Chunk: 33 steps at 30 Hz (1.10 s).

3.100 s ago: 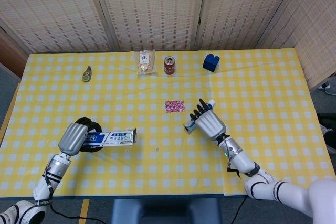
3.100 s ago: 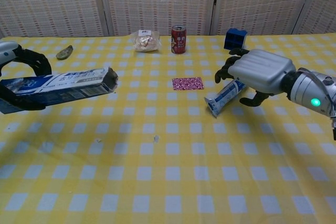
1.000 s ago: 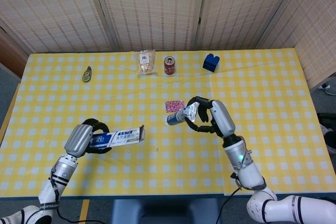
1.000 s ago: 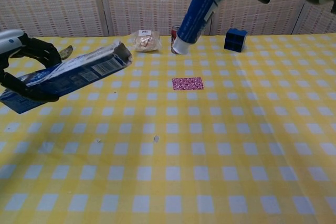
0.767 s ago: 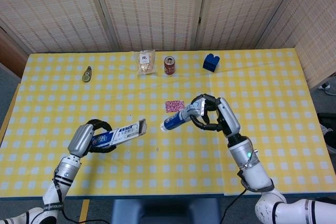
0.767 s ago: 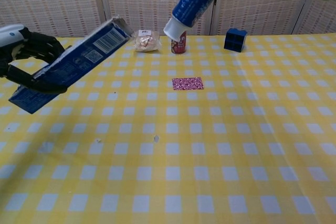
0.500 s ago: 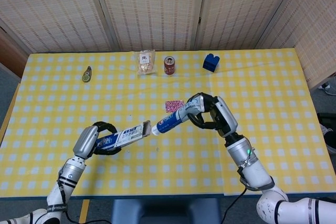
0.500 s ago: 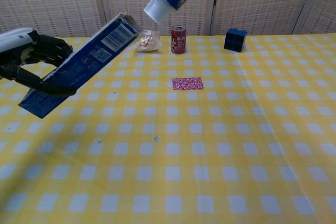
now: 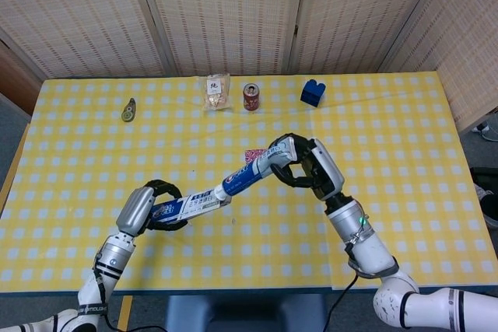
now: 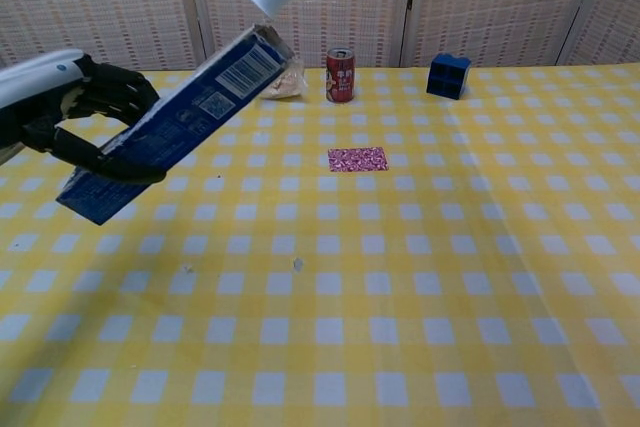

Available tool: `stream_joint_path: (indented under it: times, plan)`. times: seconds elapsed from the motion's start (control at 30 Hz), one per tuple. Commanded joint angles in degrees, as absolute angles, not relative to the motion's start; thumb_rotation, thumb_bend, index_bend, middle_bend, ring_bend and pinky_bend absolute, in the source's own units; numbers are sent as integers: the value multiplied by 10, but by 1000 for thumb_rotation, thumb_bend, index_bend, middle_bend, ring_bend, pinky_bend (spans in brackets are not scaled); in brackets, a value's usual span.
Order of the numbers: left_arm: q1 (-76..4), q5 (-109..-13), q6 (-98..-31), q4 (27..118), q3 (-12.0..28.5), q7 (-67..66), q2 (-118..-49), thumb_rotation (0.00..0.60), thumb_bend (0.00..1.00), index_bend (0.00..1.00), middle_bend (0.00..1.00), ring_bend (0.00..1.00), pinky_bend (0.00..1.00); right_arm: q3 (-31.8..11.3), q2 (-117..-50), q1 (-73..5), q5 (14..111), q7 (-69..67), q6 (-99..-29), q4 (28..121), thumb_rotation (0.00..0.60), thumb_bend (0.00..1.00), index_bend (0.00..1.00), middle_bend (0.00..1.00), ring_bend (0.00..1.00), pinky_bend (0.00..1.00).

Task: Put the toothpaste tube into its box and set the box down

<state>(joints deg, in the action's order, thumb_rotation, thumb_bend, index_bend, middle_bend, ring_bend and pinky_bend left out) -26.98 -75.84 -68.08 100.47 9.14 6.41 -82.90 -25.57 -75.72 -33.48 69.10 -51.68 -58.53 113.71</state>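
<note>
- Your left hand (image 9: 140, 209) grips the box (image 9: 189, 205) — raised off the table, open end tilted up toward the red can (image 9: 251, 96).
- Your right hand (image 9: 305, 169) clasps the toothpaste tube (image 9: 247, 176) — cap just at the box's mouth, nearer you than the can.

Two cameras, one table: head view high, chest view lower.

The head view looks steeply down from the near edge, far enough to frame the whole table (image 9: 389, 114) and both arms against the screens (image 9: 233, 13). The chest view sits well above the tabletop, faces obliquely down toward the same screens, and stands closer. Both share the can (image 9: 251, 96), the blue block (image 10: 449, 75) and the box (image 10: 170, 122); the right hand appears cropped at the chest view's top edge.
</note>
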Motion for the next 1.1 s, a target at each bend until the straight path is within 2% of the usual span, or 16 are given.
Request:
stream_joint_path:
  times: [0.03,0.3,1.1]
  plan:
    - [-268,-755,-685,993,95,64,-830,600,146,560,584,426,276,-257,-754,-332,693,-520,-587,1137,600,387,904,821,793,799]
    - [-268,-758,-685,984,98,79,-832,600,146,563,584,427,276,-255,-747,-328,697,-532,-581,1122,600,387,904,821,793,799]
    - [-276,-766,-679,984,96,71,-839,600,147,566,584,430,276,-254,-797,-356,679,-535,-556,1060,600,386,904,821,794,799]
